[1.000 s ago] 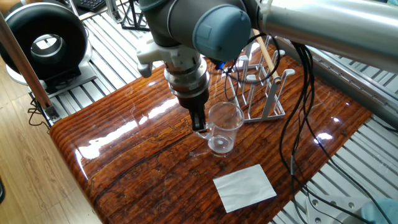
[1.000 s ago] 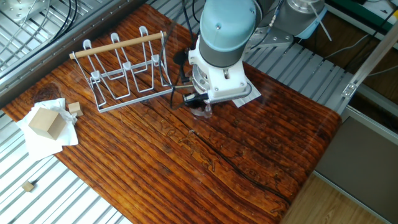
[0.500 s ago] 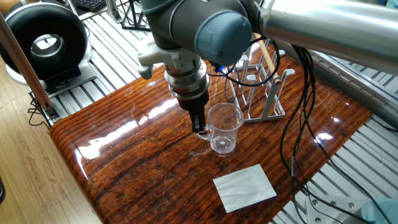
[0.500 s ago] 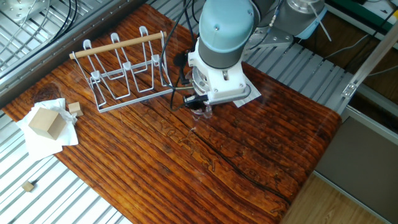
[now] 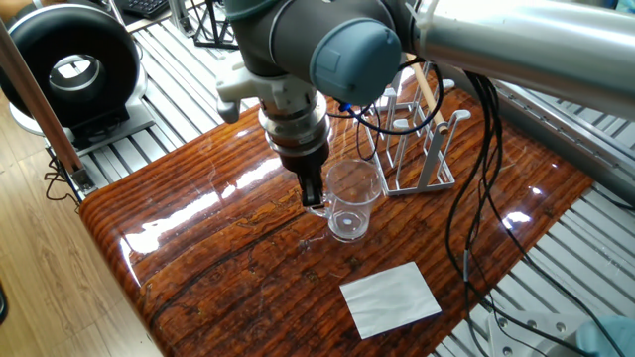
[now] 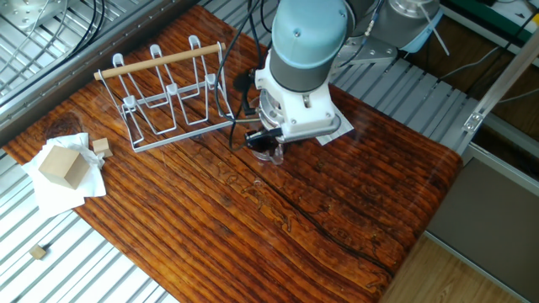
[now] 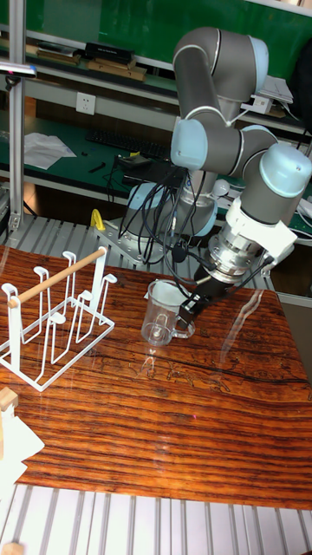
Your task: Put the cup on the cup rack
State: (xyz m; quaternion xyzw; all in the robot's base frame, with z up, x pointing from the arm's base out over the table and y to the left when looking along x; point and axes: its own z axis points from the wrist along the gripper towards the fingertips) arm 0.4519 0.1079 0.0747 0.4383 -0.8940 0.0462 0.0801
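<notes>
Moved since the earlier frames: cup (image 5: 350,204), barely; arm head follows by the same small shift. Everything else on the table (image 5: 198,258) keeps its place.

Cup: clear glass, upright, carried by its side handle; in the tall fixed view its base hangs just above the wood. Position: mid-table, near the cup rack (image 6: 168,97) but apart from it.

Gripper (image 7: 192,305): jaws clamped on the cup's handle, reaching in from the side.

Cup rack: white wire, wooden rod on top, pegs upright, standing close to one short table edge. All pegs bare.

Open room: broad bare wood on the near side of the cup in the tall fixed view; a strip of free table between cup and rack.

Surroundings: white paper sheet (image 5: 390,297) flat on the table near one edge, well apart from the cup. Wooden block (image 6: 61,165) on crumpled white paper near the rack's end, a smaller block (image 6: 101,146) beside it. Black cables (image 5: 466,198) hang from the arm beside the rack. Black round fan (image 5: 67,65) off the table.
</notes>
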